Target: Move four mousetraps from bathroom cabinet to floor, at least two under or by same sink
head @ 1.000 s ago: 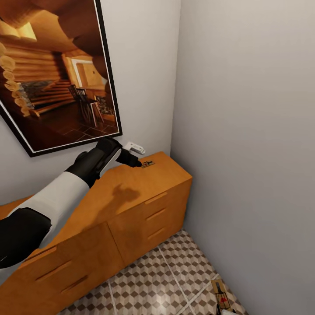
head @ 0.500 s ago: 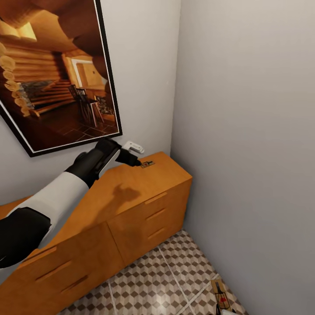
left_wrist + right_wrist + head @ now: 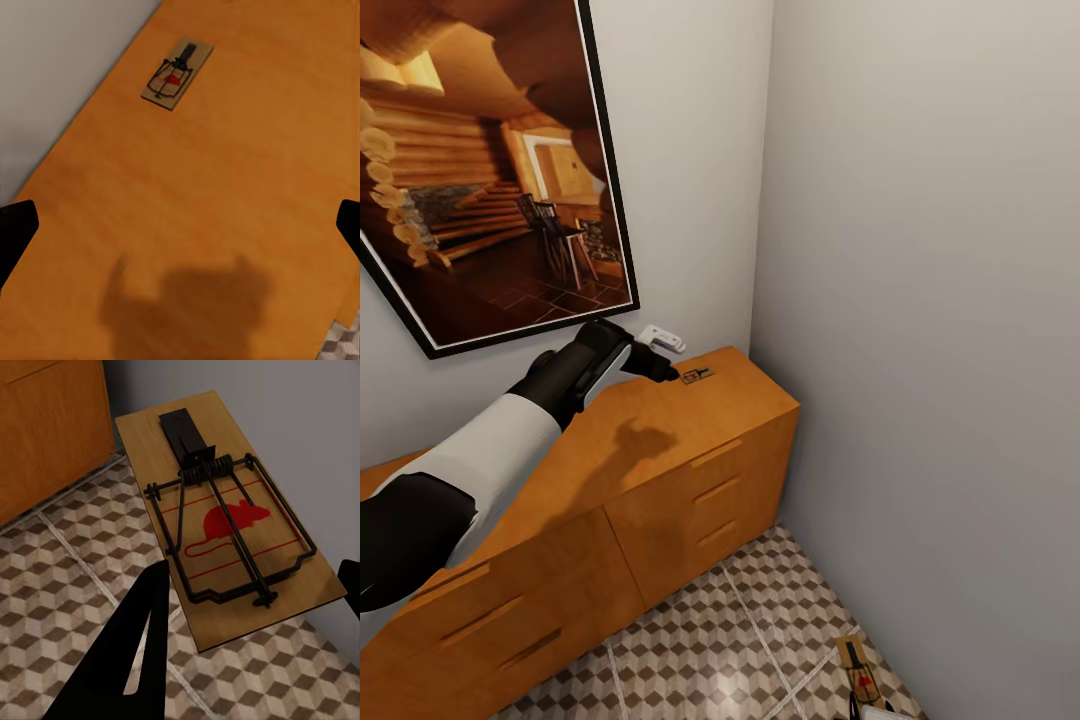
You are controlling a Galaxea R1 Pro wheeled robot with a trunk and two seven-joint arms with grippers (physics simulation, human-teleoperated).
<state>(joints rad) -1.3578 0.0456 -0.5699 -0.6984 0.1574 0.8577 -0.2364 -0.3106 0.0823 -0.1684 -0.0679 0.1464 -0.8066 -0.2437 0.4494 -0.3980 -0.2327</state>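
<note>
The left gripper (image 3: 668,358) has drawn back a touch along the top of the cabinet (image 3: 660,440), so the mousetrap (image 3: 697,376) that sat right at its lower fingertip half a second ago now lies just clear of it, a sliver of bare wood between them. From the left wrist camera the same mousetrap (image 3: 177,73) lies flat well ahead of the fingers, close to the wall edge of the cabinet top (image 3: 225,195), and the two dark fingertips (image 3: 15,232) stand wide apart at the sides of the picture with nothing between them. The left gripper is therefore spread wide and empty, and this trap is not yet taken; I judge the arm to be lining up for the grasp rather than closing on it. The head camera has stayed still, with a second mousetrap (image 3: 857,670) still in sight low down by the grey wall, above the tiled floor (image 3: 700,640). The right wrist camera sees this mousetrap (image 3: 225,514) close up, with one dark finger (image 3: 135,652) of the right gripper beside it and the other finger just showing past it. Whether the right gripper grips the board or merely hangs around it, I cannot tell.
</note>
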